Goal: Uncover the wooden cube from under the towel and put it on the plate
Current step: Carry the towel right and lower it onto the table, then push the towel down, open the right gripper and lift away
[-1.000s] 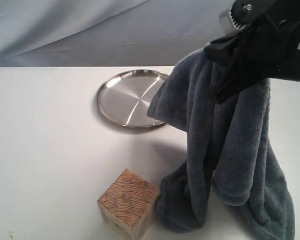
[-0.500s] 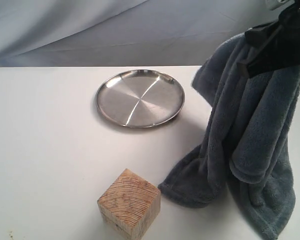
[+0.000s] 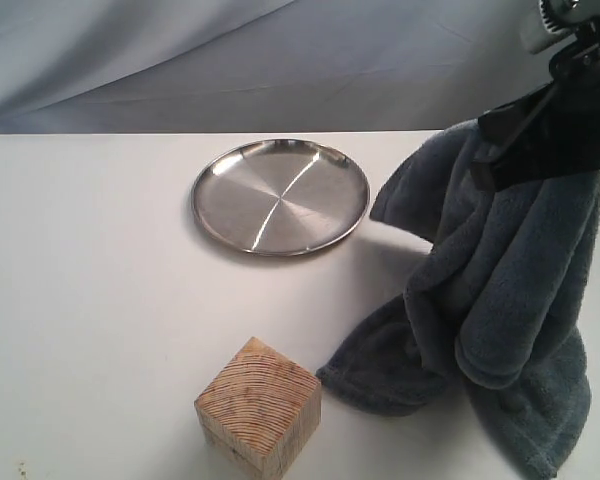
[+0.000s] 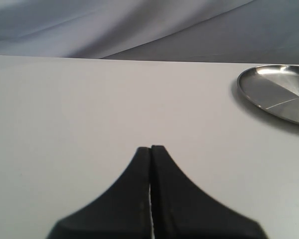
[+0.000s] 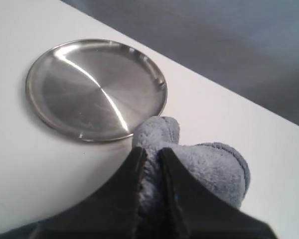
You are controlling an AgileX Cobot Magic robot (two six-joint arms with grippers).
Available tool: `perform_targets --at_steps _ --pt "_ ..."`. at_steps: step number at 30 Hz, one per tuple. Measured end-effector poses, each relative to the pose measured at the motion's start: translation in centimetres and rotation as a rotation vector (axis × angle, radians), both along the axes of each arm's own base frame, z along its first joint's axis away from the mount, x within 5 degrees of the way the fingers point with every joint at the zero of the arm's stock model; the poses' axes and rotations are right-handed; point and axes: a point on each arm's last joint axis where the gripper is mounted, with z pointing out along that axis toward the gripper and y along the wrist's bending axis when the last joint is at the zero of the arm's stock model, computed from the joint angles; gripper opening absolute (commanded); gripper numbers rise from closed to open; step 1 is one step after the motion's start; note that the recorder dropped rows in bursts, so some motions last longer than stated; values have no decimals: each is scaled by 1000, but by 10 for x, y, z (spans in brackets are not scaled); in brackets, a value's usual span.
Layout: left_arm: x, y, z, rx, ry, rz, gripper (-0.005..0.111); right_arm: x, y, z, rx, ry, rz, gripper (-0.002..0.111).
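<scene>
Obs: right gripper [image 5: 150,155] has its black fingers clamped on a fold of the fluffy blue-grey fleece towel [image 3: 500,290], held up at the far right (gripper body partly cut off by the frame edge in the exterior view). The towel hangs from the grip in heavy folds, and its lower end rests on the white table [image 3: 90,300] at near right. The light tan wooden cube [image 3: 258,405], striped grain showing, sits uncovered at near centre, just left of the towel's lower edge; contact cannot be told. The round shiny stainless-steel plate [image 3: 280,195] lies farther back, centre, well apart from the cube. Also: left gripper [image 4: 150,149] has its jaws pressed together, low over the table.
</scene>
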Motion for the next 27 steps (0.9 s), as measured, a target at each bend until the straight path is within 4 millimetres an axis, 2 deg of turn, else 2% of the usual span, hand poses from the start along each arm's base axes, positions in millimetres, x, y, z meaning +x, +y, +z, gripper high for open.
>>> perform_targets --at_steps 5,9,12,17,19,21,27 --pt "0 0 0 0 0 0 0 -8 11 -7 -17 78 60 0" --pt "0 0 0 0 0 0 0 -7 21 -24 -52 186 108 12" --pt "0 0 0 0 0 0 0 -1 27 -41 -81 264 124 31" --pt "0 0 0 0 0 0 0 11 33 -76 -130 397 133 75" --pt "0 0 0 1 0 0 0 13 34 -89 -163 450 154 84" --pt "0 0 0 1 0 0 0 16 36 -105 -194 513 172 87" --pt "0 0 0 4 0 0 0 21 39 -144 -234 668 185 86"
